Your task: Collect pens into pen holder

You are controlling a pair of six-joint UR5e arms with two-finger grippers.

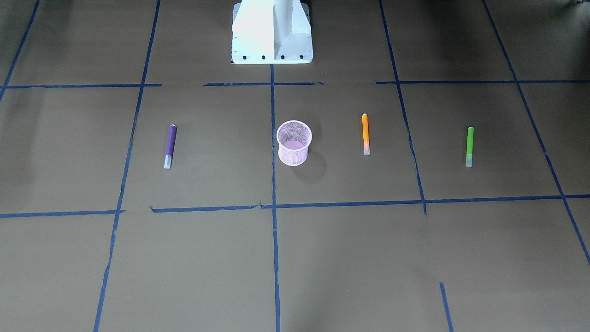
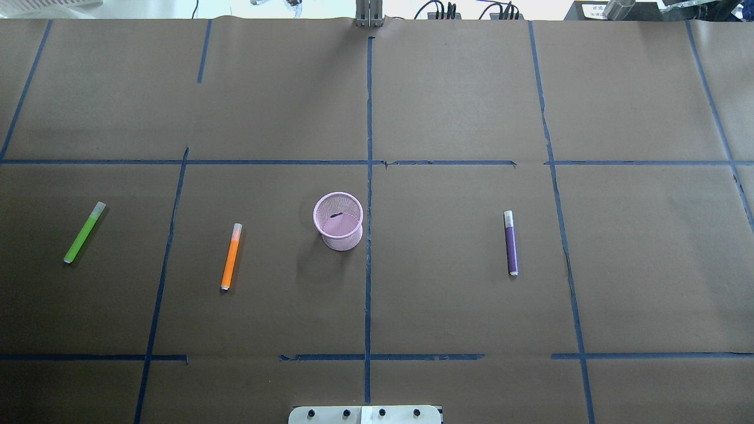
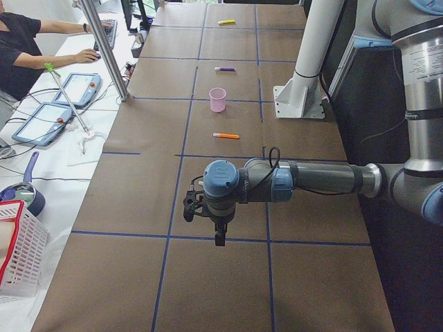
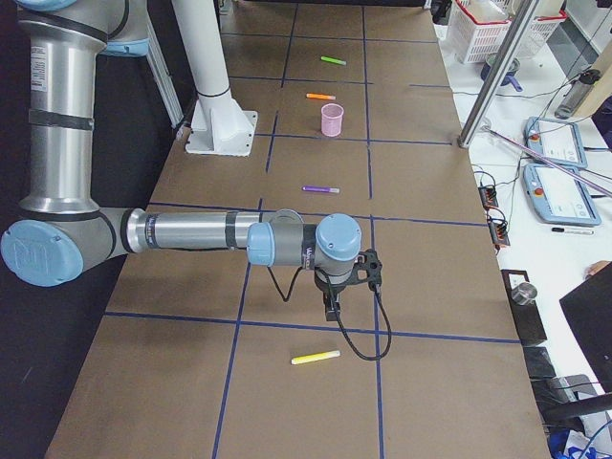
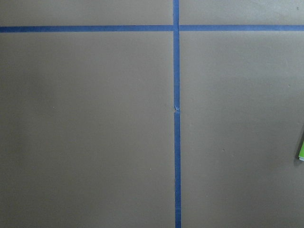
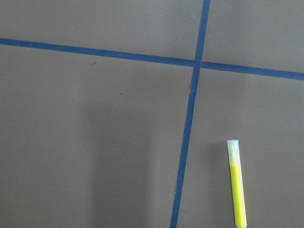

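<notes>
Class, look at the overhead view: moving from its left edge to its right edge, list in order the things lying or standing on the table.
green pen → orange pen → pink pen holder → purple pen

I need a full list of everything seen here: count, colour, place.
purple pen: 1, purple, robot's right of cup.
orange pen: 1, orange, robot's left of cup.
green pen: 1, green, farther left.
yellow pen: 1, yellow, far right end.
cup: 1, pink, upright, mid-table.
table: 1, brown, with blue tape.
operator: 1, black shirt, beside table.
base: 1, white, table's robot edge.
left pincer: 1, black, above left end; state unclear.
right pincer: 1, black, above right end; state unclear.
</notes>
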